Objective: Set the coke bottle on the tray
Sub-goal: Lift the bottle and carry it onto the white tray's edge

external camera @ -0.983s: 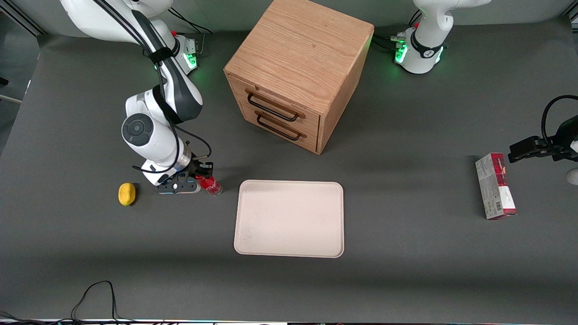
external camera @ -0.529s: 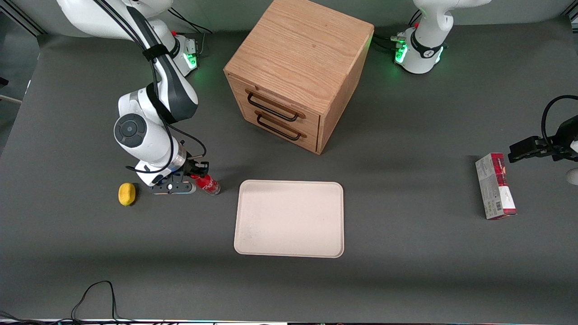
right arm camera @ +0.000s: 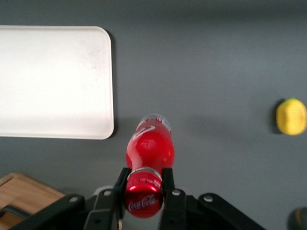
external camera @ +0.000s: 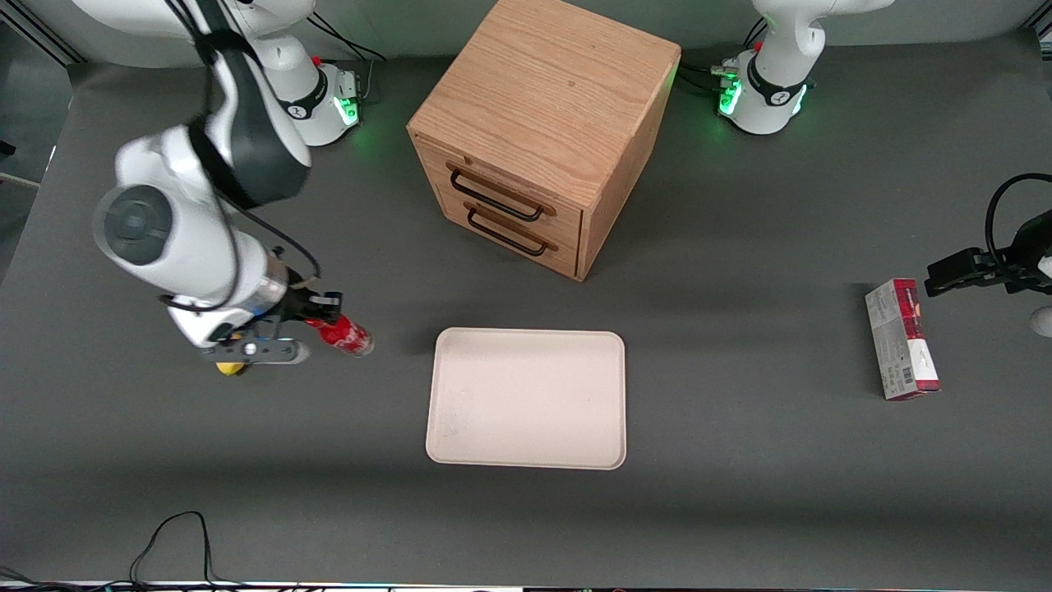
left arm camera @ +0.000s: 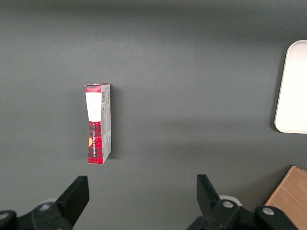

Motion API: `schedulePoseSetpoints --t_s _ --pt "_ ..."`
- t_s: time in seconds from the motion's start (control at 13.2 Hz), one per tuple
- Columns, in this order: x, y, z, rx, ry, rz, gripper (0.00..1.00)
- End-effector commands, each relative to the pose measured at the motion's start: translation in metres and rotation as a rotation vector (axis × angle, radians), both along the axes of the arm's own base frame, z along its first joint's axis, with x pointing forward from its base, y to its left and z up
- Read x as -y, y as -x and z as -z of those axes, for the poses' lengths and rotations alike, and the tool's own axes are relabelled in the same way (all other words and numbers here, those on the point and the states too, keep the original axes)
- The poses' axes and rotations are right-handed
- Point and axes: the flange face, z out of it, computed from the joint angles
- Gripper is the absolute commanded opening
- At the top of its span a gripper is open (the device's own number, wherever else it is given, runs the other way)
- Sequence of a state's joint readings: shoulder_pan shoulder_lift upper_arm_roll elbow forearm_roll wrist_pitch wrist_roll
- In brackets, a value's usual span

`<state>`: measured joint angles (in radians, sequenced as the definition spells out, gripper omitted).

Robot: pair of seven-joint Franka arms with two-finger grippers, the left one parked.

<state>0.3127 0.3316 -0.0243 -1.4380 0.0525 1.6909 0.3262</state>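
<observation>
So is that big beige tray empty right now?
Yes, empty: the tray shows bare. The tool holds the coke bottle above the table beside it.

Hiding most of the yellow lemon-like object (external camera: 231, 367) under the gripper (external camera: 316, 316), only a sliver peeking out below. Covering the coke bottle (external camera: 345, 335) neck between the pinching fingers (external camera: 320, 300). Cropping the tray (right arm camera: 53, 81) beside the gripper in the wrist view, and the wooden drawer box (right arm camera: 24, 196) corner.

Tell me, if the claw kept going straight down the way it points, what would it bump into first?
Probably just bare table. The claw, shut on the coke bottle, points at mat beside the tray.
</observation>
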Motion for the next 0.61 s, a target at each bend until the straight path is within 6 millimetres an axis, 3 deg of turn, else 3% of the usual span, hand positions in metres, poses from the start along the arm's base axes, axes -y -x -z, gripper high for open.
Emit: schedulePoseSetpoints --t_s 0.0,0.23,0.38,0.53 --pt "0.002 -0.047 -0.029 -0.045 0.007 0.004 0.00" --pt "-0.002 -0.059 -0.026 -0.039 0.006 0.005 0.00" --pt "-0.011 -0.071 0.001 -0.029 0.002 0.036 0.00" --pt "-0.043 -0.085 0.039 0.008 -0.028 0.118 0.00"
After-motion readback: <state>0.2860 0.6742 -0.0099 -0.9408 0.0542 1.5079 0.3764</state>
